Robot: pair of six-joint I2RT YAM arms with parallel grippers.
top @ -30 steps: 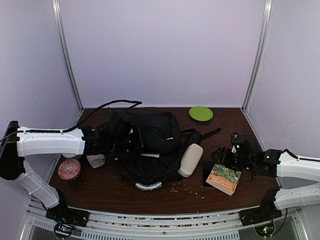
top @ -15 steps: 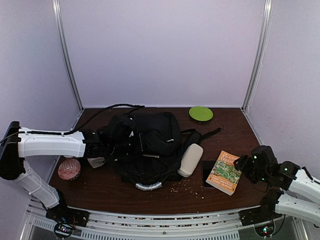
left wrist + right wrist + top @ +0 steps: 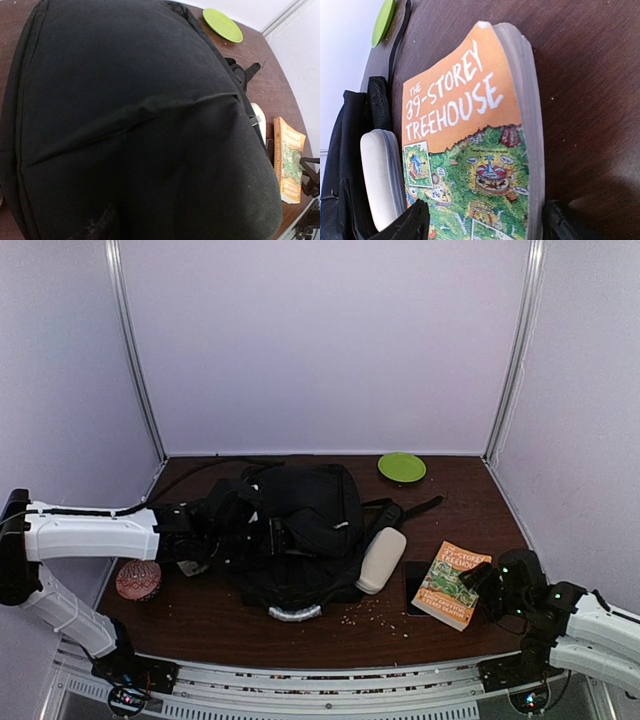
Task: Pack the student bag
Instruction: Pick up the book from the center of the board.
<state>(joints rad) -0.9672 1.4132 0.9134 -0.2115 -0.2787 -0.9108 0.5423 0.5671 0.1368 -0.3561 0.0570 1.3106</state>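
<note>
Large black fabric backpack [image 3: 300, 520] lies slumped centre-left on the brown worktop [image 3: 200, 620], grey handle toward you. No open compartment shows in any view, so you can't confirm anything is packed.

Left claw [image 3: 205, 538] sits against the bag's left side. Its wrist view is mostly black fabric, so I can't tell whether the jaws are spread or gripping.

Outside the bag:
- beige rounded zip pouch [image 3: 381, 560], touching the bag's right side
- orange-and-green paperback [image 3: 452, 585], flat on the worktop, right of the pouch

Right claw [image 3: 482, 582] is spread wide, fingers either side of the paperback's near end, not lifting it.

My read: early stage. You need the bag opened, then the book and pouch loaded.
</note>
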